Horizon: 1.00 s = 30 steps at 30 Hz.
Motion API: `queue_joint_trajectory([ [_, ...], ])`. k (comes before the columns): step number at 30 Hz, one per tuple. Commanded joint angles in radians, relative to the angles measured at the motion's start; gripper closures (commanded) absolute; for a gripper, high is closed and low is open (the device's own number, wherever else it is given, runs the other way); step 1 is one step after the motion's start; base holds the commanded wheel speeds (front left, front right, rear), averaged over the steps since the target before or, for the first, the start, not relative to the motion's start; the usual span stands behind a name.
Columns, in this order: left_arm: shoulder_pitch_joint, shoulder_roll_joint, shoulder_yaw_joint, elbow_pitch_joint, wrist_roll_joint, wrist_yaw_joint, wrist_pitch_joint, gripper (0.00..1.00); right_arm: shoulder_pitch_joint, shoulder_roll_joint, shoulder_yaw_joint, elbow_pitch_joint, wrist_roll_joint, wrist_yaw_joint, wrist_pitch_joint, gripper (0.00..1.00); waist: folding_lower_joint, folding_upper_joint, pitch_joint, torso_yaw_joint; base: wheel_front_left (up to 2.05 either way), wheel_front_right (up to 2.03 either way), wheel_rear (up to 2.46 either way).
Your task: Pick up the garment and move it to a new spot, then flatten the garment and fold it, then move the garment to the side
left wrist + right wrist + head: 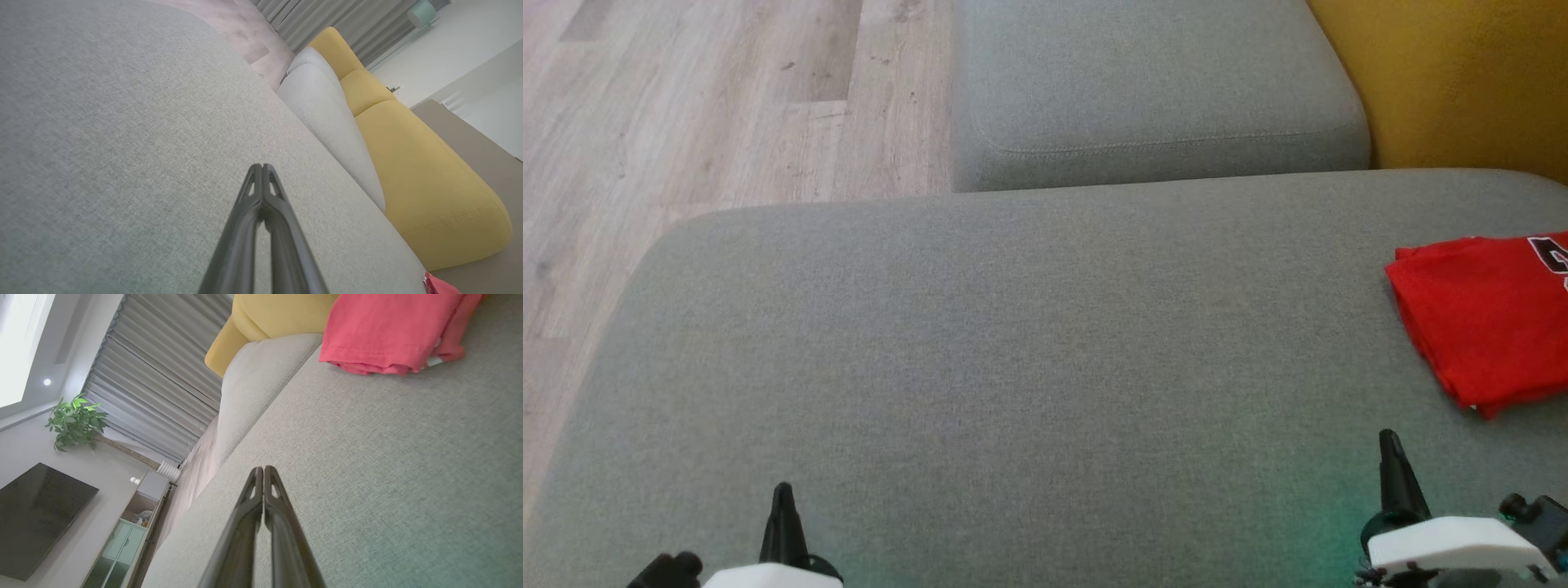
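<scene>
Red garment (1490, 318) lies folded at right edge of sofa cushion (1013, 343) — looks set aside. Both clenched, empty: left end effector (783, 492), right end effector (1388, 441) — best hold clear of the fold.

Pretty plain-looking hardware tbh. Long, skinny, dark fingers (241, 237) on the left gripper (783, 494), tapering to a point, with little triangular cutouts near the tips and a slight sheen. Same deal on the right gripper (1390, 445). Behind each, a smooth white wrist shell (1445, 543), rounded edges. Black knobby fittings (1531, 514) beside the shells, glossy, with a hint of teal-green on the right one.
</scene>
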<state>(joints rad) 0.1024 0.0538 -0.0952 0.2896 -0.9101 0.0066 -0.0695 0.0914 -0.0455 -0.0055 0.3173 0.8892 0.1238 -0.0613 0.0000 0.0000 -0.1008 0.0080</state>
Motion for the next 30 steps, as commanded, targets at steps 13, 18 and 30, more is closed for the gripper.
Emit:
queue_joint_trajectory([
  [13, -0.1, 0.0, 0.07, -0.035, -0.178, -0.041, 0.045, 1.0, -0.096, -0.004, -0.022, -0.046, 0.185, 0.004, 0.044, 1.0, 0.0, 0.0, 0.025, -0.002, 0.0, 0.0, 0.0],
  [18, -0.112, 0.0, 0.085, -0.036, -0.235, -0.051, 0.06, 1.0, -0.107, -0.004, -0.031, -0.049, 0.243, 0.005, 0.058, 1.0, 0.0, 0.0, 0.034, -0.003, 0.0, 0.0, 0.0],
  [30, -0.141, 0.0, 0.121, -0.038, -0.372, -0.077, 0.096, 1.0, -0.134, -0.004, -0.054, -0.056, 0.383, 0.005, 0.093, 1.0, 0.0, 0.0, 0.054, -0.004, 0.0, 0.0, 0.0],
])
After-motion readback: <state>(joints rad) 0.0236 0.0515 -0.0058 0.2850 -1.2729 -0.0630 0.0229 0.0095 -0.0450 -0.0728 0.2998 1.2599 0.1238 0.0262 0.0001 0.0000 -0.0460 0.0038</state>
